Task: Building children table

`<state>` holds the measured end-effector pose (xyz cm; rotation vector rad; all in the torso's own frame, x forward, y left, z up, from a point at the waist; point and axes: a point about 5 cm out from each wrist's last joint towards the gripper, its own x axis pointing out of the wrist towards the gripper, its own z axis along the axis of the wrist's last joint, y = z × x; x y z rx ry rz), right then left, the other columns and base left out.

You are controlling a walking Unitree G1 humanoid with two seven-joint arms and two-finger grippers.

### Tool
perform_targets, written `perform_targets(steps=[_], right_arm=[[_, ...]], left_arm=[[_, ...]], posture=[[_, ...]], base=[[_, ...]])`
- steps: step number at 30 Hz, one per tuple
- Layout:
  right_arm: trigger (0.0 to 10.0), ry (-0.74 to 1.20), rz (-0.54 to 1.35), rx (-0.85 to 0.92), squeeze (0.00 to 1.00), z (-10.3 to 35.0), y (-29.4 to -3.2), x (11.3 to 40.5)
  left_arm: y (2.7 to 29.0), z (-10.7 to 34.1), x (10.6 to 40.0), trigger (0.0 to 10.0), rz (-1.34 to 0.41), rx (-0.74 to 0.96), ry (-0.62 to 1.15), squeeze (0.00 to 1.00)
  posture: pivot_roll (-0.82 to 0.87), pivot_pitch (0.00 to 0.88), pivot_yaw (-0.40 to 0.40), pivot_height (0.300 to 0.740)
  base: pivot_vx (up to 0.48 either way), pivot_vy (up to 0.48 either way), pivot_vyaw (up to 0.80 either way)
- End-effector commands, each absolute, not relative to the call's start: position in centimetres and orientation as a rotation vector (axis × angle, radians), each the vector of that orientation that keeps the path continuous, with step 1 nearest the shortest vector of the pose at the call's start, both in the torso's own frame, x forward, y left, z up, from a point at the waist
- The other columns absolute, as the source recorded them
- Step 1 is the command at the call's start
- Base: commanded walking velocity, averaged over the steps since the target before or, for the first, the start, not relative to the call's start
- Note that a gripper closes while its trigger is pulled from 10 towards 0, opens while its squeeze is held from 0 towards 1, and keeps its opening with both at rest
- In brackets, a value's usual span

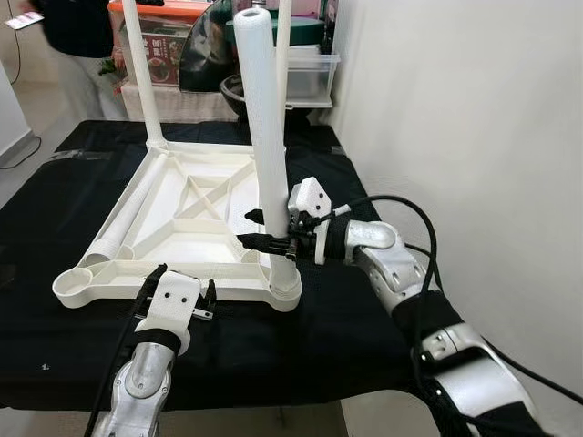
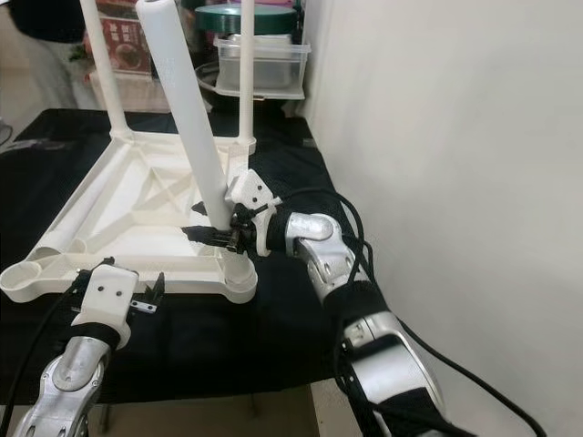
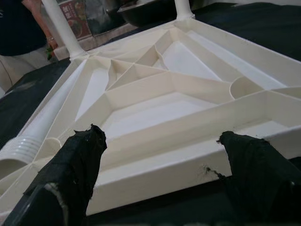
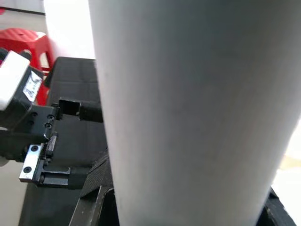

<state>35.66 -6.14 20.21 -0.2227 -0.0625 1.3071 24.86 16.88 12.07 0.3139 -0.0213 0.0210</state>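
The upturned white tabletop lies on the black table. The right claw is clenched around the near leg, which leans in its corner socket; pushed crooked, it could jam or pop out. The left claw is released beside the tabletop's near edge.

The right arm bends inward at the elbow, its right pincer clamped around the table leg. The left pincer hovers low, fingers spread apart.
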Motion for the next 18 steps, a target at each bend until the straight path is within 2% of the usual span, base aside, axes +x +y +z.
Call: perform_targets(steps=[1, 7, 9, 10, 12, 18], right_arm=[[0.0, 0.045, 1.315, -0.171, 0.0, 18.2, -6.3, 35.6], [0.0, 0.077, 1.252, -0.065, 0.0, 17.5, -6.1, 36.1], [0.0, 0.138, 1.062, 0.014, 0.0, 16.0, -6.5, 36.7], [0.0, 0.138, 1.062, 0.014, 0.0, 16.0, -6.5, 36.7], [0.0, 0.211, 0.674, 0.125, 0.0, 14.1, -7.9, 37.7], [0.0, 0.202, 0.461, 0.179, 0.0, 12.6, -8.2, 36.7]], left_arm=[[16.7, 12.1, 24.6, 10.0, 0.026, 0.301, -0.027, 0.0], [16.9, 11.9, 24.3, 10.0, 0.04, 0.289, -0.014, 0.0], [16.9, 11.8, 24.1, 10.0, 0.044, 0.285, -0.011, 0.0], [16.9, 11.8, 24.1, 10.0, 0.044, 0.285, -0.011, 0.0], [17.1, 11.7, 23.9, 10.0, 0.055, 0.284, -0.007, 0.0], [17.5, 11.6, 23.7, 10.0, 0.077, 0.285, -0.002, 0.0]], posture=[[0.07, 0.0, -0.116, 0.74], [0.07, 0.0, -0.115, 0.74], [0.07, 0.0, -0.115, 0.74], [0.07, 0.0, -0.115, 0.74], [0.07, 0.0, -0.113, 0.74], [0.07, 0.0, -0.102, 0.74]], base=[[0.0, 0.0, 0.0], [0.0, 0.0, 0.0], [0.0, 0.0, 0.0], [0.0, 0.0, 0.0], [0.0, 0.0, 0.0], [0.0, 0.0, 0.0]])
